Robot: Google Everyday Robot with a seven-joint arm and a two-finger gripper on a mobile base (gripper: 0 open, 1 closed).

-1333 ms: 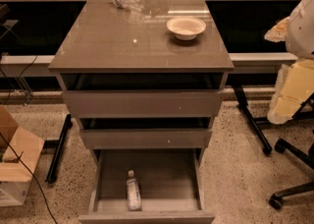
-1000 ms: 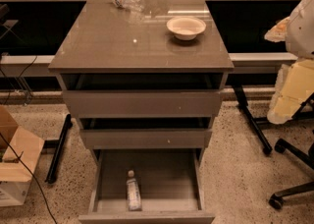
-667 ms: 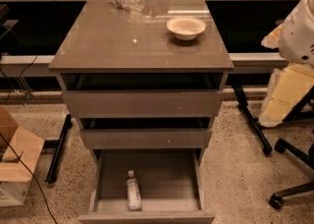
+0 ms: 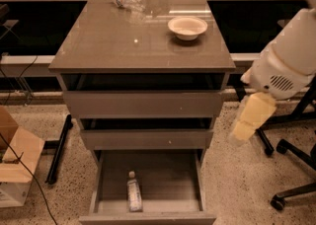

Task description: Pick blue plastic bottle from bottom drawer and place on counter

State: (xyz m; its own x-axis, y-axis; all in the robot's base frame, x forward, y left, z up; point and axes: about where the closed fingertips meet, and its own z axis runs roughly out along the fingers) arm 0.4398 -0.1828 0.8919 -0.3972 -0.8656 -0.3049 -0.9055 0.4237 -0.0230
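Gripper [image 4: 251,119] moved nearer, right of cabinet [image 4: 143,103], blue plastic bottle [image 4: 134,194] in bottom drawer [image 4: 165,174]

Speckled floor [image 4: 232,184] — cardboard box [image 4: 15,162], wheeled chair base [image 4: 296,192]

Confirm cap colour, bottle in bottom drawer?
White cap on the blue plastic bottle, camera view. The gripper hangs right of the cabinet.

Your items, as you see them:
1) blue plastic bottle [image 4: 134,194]: slim, clear, white cap, pale label. Lies flat, cap toward back, left of centre nr drawer front.
2) bottom drawer [image 4: 168,174]: grey-brown, pulled open, lowest of 3.
3) counter [image 4: 113,41]: glossy grey-brown cabinet top.
4) gripper [image 4: 247,123]: right of cabinet, well apart from bottle.
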